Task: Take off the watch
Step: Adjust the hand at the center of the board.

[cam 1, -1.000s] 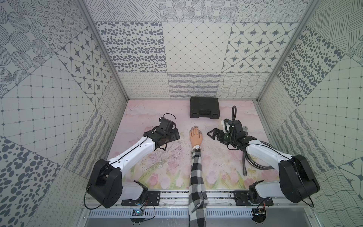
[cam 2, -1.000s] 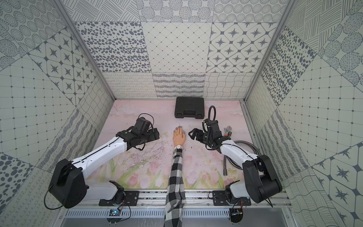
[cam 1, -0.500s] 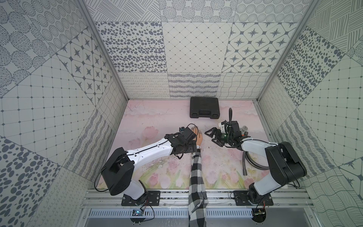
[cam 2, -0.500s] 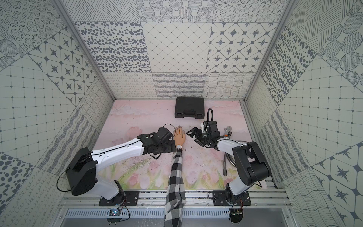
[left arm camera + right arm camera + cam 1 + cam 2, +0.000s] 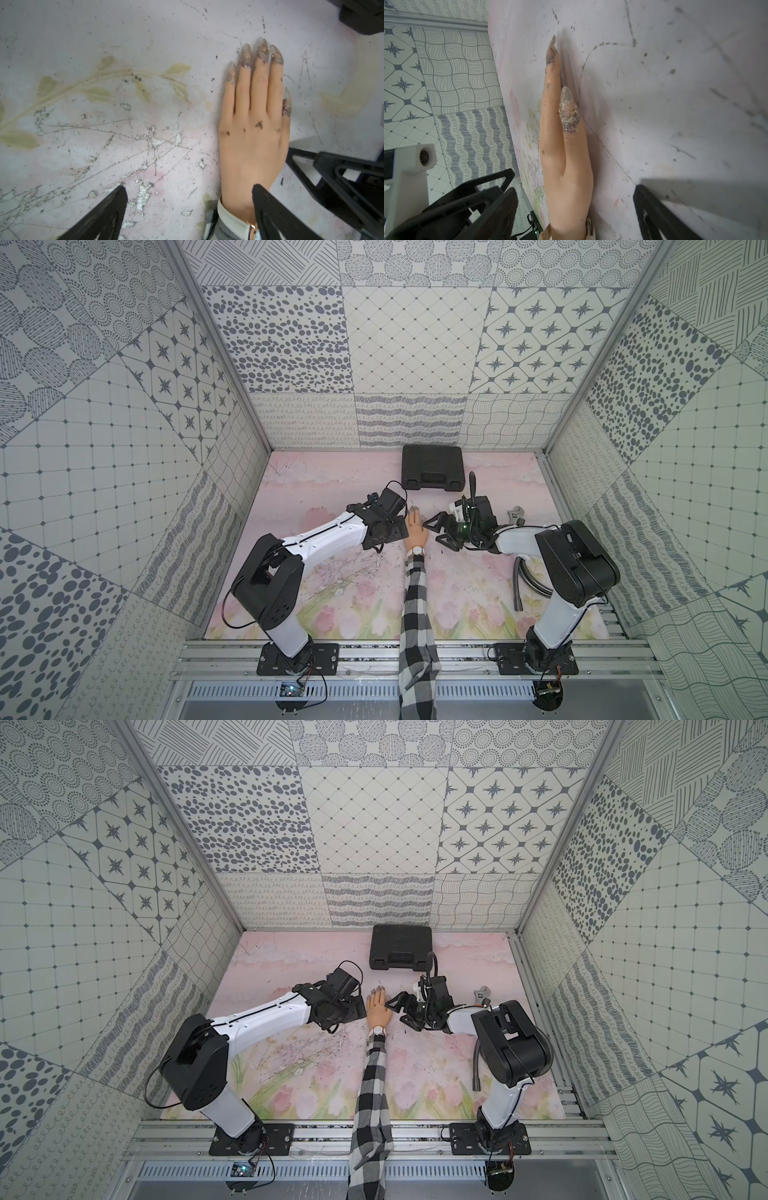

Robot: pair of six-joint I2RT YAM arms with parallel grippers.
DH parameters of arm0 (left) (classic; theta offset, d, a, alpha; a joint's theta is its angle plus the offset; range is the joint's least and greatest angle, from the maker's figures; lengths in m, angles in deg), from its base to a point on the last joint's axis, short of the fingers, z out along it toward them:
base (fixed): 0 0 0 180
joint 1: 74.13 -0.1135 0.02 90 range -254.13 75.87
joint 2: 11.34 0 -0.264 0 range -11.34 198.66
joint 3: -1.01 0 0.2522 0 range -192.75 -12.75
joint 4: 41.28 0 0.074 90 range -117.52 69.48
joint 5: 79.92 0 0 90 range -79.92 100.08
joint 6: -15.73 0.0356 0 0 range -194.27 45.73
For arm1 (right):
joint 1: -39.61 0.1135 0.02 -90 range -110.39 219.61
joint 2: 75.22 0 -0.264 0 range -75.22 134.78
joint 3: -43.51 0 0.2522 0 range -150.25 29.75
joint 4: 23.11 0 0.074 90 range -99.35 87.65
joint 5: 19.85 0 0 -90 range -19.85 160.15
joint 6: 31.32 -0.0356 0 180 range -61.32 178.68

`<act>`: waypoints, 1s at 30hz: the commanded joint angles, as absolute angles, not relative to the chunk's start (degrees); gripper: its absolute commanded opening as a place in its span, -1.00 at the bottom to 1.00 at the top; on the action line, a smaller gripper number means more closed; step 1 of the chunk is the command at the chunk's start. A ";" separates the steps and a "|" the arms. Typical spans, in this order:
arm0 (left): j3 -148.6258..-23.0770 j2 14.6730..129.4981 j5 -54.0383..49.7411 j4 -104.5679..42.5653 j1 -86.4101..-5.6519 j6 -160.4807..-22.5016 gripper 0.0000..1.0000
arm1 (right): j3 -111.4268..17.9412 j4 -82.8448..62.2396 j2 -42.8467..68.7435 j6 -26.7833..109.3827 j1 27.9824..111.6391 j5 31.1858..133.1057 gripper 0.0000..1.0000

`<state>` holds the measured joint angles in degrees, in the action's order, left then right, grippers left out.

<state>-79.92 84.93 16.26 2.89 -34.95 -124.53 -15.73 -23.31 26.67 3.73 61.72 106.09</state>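
The watch [image 5: 416, 550] [image 5: 378, 1030], with a white dial and pale strap [image 5: 232, 218], sits on the wrist of the mannequin hand [image 5: 417, 526] [image 5: 251, 135], which lies flat on the mat. My left gripper [image 5: 395, 540] [image 5: 357, 1022] [image 5: 190, 190] is open at the hand's left. One of its fingers [image 5: 268, 207] lies over the wrist beside the watch. My right gripper [image 5: 434, 532] [image 5: 401, 1013] [image 5: 575, 191] is open at the thumb side. The hand [image 5: 566, 166] shows edge-on between its jaws, and a bit of strap [image 5: 588, 227] peeks out.
A checked sleeve [image 5: 417, 614] runs from the wrist to the front rail. A black case [image 5: 432, 472] sits at the back. A metal wrench [image 5: 515, 514] and a black hose [image 5: 519, 585] lie at the right. Patterned walls close in three sides.
My left arm has swung right, from well left of the hand to its wrist. My right gripper has moved in to the hand's thumb side and its jaws have narrowed slightly.
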 commanded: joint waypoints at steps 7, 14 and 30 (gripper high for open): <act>-84.30 94.71 8.01 0.88 -41.26 -117.13 0.86 | -18.45 -24.91 29.94 3.13 63.95 104.25 0.76; -81.95 96.02 5.95 -1.40 -41.33 -117.29 0.86 | -19.27 -25.95 32.69 3.49 65.66 104.34 0.76; -79.30 98.87 4.13 -5.65 -41.08 -117.92 0.84 | -16.90 -39.99 37.12 -2.27 66.41 106.44 0.36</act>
<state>-81.26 96.71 8.15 -7.31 -40.39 -118.02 -18.22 -37.19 35.30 -0.43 66.07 106.81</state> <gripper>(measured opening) 0.920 0.690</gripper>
